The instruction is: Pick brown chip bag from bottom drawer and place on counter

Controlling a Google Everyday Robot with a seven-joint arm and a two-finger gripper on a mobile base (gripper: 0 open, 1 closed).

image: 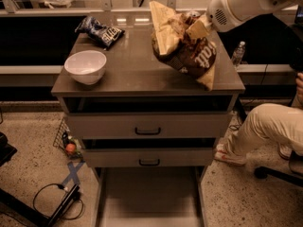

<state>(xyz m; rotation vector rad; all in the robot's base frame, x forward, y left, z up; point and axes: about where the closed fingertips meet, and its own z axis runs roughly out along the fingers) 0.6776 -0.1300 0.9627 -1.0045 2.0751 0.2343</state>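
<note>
The brown chip bag (187,48) is large and crinkled, with tan edges and white lettering. It hangs over the right half of the counter (137,67), its lower corner near the counter's right front edge. My gripper (195,26) comes in from the upper right on a white arm and is opening at the bag's top. The bottom drawer (149,197) is pulled out below, its flat grey floor bare.
A white bowl (85,66) stands at the counter's left front. A dark blue chip bag (100,31) lies at the back left. A seated person's leg (265,126) is to the right of the cabinet. A cable and a small basket lie on the floor at the left.
</note>
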